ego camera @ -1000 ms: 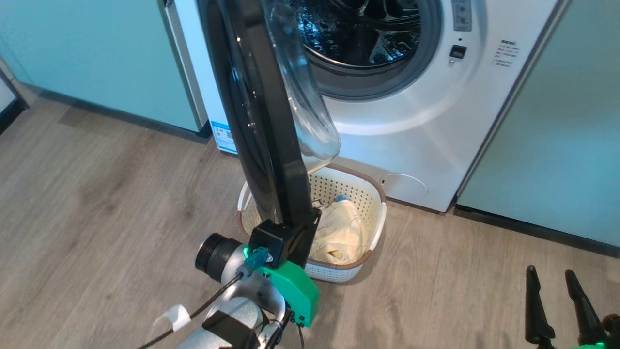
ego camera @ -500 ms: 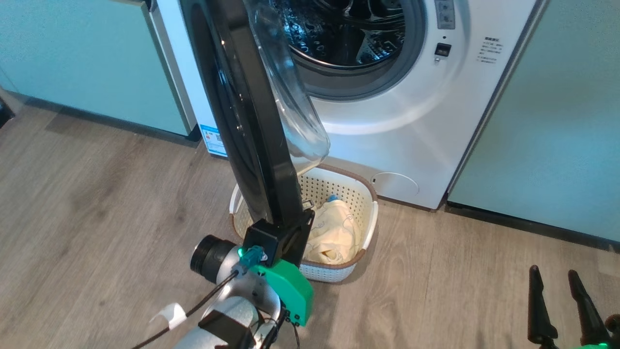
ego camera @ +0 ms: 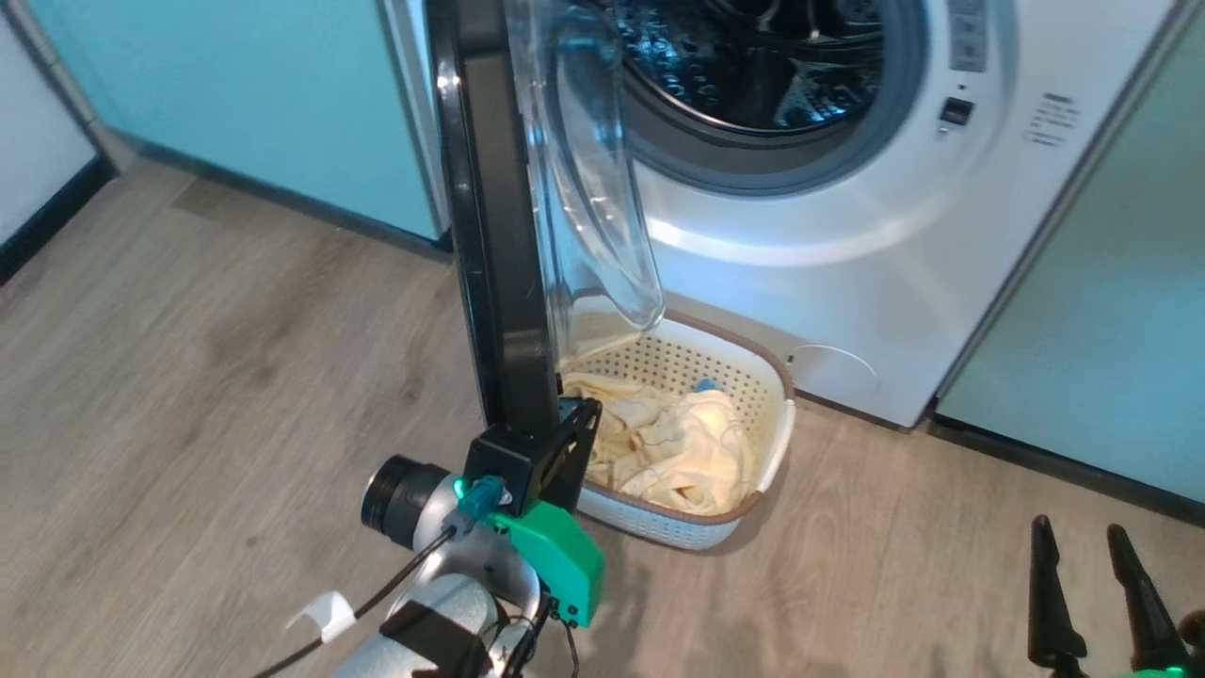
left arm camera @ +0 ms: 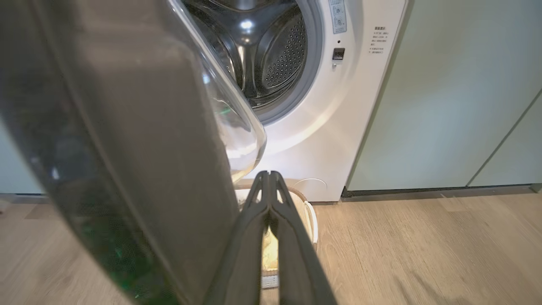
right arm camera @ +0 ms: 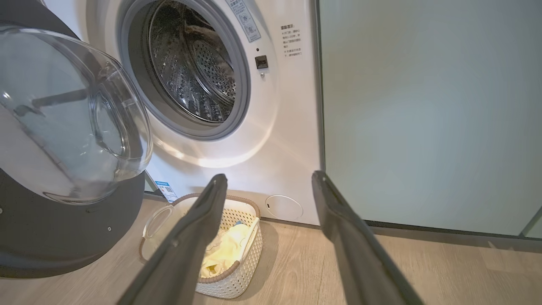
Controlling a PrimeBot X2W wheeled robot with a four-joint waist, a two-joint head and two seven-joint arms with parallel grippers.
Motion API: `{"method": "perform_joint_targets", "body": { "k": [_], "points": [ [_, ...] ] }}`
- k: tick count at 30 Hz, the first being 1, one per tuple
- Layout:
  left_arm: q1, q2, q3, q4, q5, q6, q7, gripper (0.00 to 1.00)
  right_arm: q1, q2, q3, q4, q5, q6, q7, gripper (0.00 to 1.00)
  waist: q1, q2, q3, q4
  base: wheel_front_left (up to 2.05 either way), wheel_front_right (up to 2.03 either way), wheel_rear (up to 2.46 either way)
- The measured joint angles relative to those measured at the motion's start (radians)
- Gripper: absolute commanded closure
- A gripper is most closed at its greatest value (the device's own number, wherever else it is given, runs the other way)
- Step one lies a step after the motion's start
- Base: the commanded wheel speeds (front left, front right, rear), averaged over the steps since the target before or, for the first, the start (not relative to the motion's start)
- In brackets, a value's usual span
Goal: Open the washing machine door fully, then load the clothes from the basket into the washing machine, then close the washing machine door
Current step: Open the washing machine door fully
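Head view, left to right. One pale teal cabinet (ego camera: 235,113) at far left, with wood floor (ego camera: 188,377) in front of it. Next, the washing machine door (ego camera: 490,235): one, swung out toward the near side and seen edge-on. Its clear glass bowl (ego camera: 593,188) bulges to the right. At the door's lower near end sits the left arm's green cover (ego camera: 555,565).

Just right of the door, under the bowl: one basket (ego camera: 697,532) on the floor, close before the machine's front. It holds the clothes (ego camera: 678,443), a pale yellow bundle with one small blue piece (ego camera: 706,384) at the far side.

The washing machine (ego camera: 847,264): one, white, with its drum (ego camera: 753,56) open and dark. Right of the opening are a small dark square (ego camera: 955,111) and a block of printed text (ego camera: 1052,118), too small to read. A round panel (ego camera: 838,367) sits low on the front.

A second teal cabinet (ego camera: 1111,330) stands at right. The right gripper (ego camera: 1075,527) is near, at lower right, fingers spread, nothing between them.

Left wrist view adds the left gripper (left arm camera: 269,176): both fingers pressed together, gripping nothing, lying close beside the door's inner face. Whether they touch it cannot be told.

Right wrist view adds a blue label (right arm camera: 166,191) low at the machine's left corner. It also shows a grey strip label (right arm camera: 243,19) beside the opening's rim. Neither is legible.
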Motion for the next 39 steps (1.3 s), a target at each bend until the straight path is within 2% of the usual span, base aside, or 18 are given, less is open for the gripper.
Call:
{"method": "perform_joint_targets", "body": {
  "k": [11, 16, 34, 39],
  "points": [
    [0.01, 0.005, 0.019, -0.015, -0.016, 0.027, -0.018, 1.0, 0.0, 0.0, -0.003, -0.002, -0.01, 0.0, 0.0, 0.0, 0.0, 0.0, 0.012, 0.111, 0.0, 0.0, 0.0],
    [0.023, 0.032, 0.06, -0.009, -0.017, 0.054, -0.028, 1.0, -0.001, 0.0, -0.004, -0.002, -0.011, 0.0, 0.0, 0.0, 0.0, 0.0, 0.016, 0.146, 0.0, 0.0, 0.0],
    [0.025, 0.114, 0.201, 0.123, -0.069, 0.088, -0.133, 1.0, -0.015, 0.0, -0.005, 0.002, -0.028, 0.0, 0.0, 0.0, 0.0, 0.0, 0.003, 0.15, 0.0, 0.0, 0.0],
    [0.025, 0.13, 0.232, 0.168, -0.078, 0.086, -0.172, 1.0, -0.014, 0.0, -0.006, 0.002, -0.04, 0.0, 0.0, 0.0, -0.0001, 0.0, -0.002, 0.151, 0.0, 0.0, 0.0]
  ]
}}
